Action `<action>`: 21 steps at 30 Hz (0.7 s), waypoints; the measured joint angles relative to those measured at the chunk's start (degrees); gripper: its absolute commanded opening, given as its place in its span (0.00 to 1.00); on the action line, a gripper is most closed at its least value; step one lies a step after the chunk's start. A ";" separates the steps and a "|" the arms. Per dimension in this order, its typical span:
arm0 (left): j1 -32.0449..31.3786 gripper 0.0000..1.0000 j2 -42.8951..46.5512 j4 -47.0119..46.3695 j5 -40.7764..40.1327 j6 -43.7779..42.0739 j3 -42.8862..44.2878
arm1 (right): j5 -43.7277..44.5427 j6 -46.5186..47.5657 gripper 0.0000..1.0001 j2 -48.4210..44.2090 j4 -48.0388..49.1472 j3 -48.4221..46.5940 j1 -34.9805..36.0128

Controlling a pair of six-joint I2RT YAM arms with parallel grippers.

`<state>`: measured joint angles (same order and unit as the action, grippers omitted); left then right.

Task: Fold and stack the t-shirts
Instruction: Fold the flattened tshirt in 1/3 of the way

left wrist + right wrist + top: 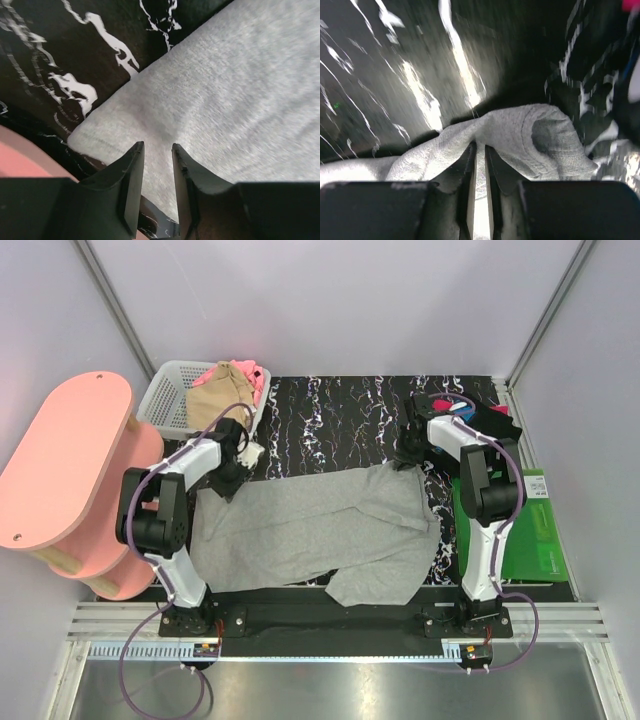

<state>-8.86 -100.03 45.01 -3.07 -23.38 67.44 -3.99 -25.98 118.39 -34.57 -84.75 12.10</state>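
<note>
The large light-grey t-shirt lies spread and creased across the black marbled mat. My left gripper hovers over the shirt's far left corner, its jaws a little apart with nothing pinched between them. My right gripper is shut on a bunched fold at the shirt's far right edge, with its fingertips in view on top of the cloth. The tan tee and the pink tee lie in the basket. The black printed tee lies at the back right.
The white lattice basket stands at the back left. A pink two-tier stool stands close to the left arm. The flat green board lies right of the right arm. Walls close in at the back, left and right.
</note>
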 measured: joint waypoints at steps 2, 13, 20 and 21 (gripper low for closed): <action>0.00 0.32 -1.64 -0.42 -0.76 -0.42 -0.44 | 0.00 -0.02 0.17 1.44 -0.48 -2.12 -0.07; -0.11 0.29 -8.85 -0.33 -5.18 -1.20 4.22 | -0.04 -0.02 0.16 3.37 -0.39 -4.68 -1.57; -0.26 0.28 -11.89 -0.13 -7.39 -1.60 8.13 | -0.15 0.00 0.15 0.50 1.22 -0.11 -3.72; -0.31 0.28 -12.28 -0.15 -7.50 -1.64 8.76 | -0.09 0.02 0.14 0.00 1.40 0.66 -3.96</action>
<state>-9.17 -112.31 44.86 -10.57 -25.02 76.20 -4.08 -25.96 118.39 -33.17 -84.09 8.14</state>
